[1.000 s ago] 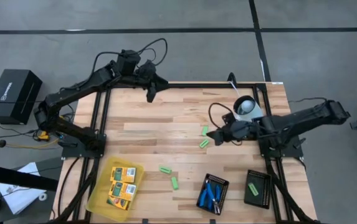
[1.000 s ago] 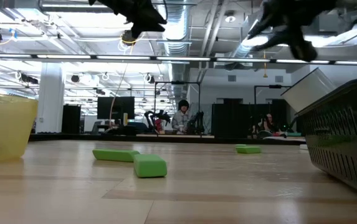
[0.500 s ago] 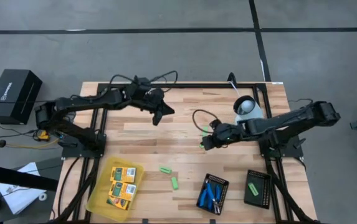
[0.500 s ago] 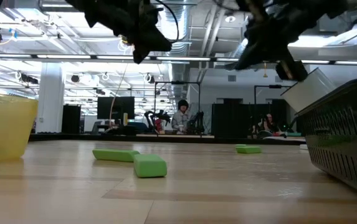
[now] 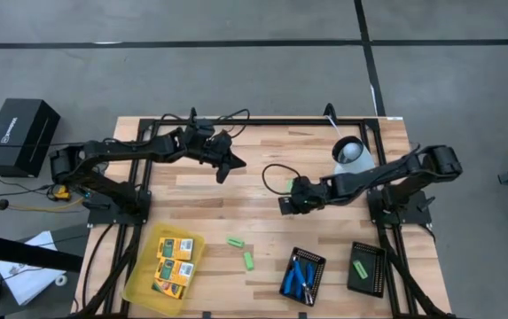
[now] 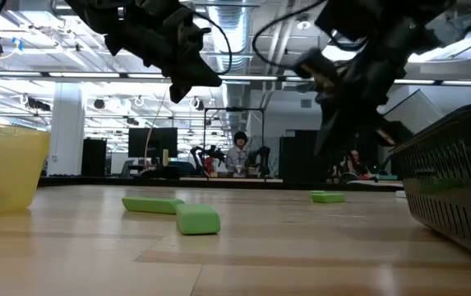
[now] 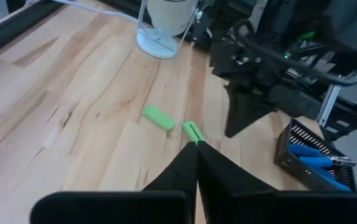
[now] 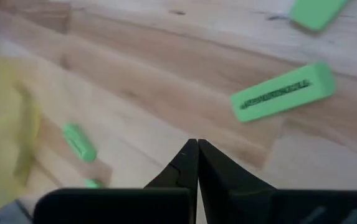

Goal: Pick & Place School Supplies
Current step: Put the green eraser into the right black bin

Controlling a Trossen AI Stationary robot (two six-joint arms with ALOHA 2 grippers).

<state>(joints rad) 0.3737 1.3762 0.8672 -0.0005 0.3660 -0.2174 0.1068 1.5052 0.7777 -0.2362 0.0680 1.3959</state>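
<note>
Your right gripper (image 5: 282, 207) had its fingers pressed together and held nothing. It hung over the wooden table (image 5: 200, 199), near two green blocks (image 5: 290, 186) by the middle. In the right wrist view, one green block (image 8: 282, 91) lay flat, its long side slanting, with dark print on top. Your left gripper (image 5: 221, 175) was pinched together too, empty, nearer the far edge. Two more smooth blocks (image 5: 236, 241) lay nearer the front, pointing different ways. Flat yellow packs (image 5: 174, 259) sat in the see-through yellow tray (image 5: 138, 282). Blue pliers (image 5: 302, 276) lay in a ribbed black tray (image 5: 315, 262).
</note>
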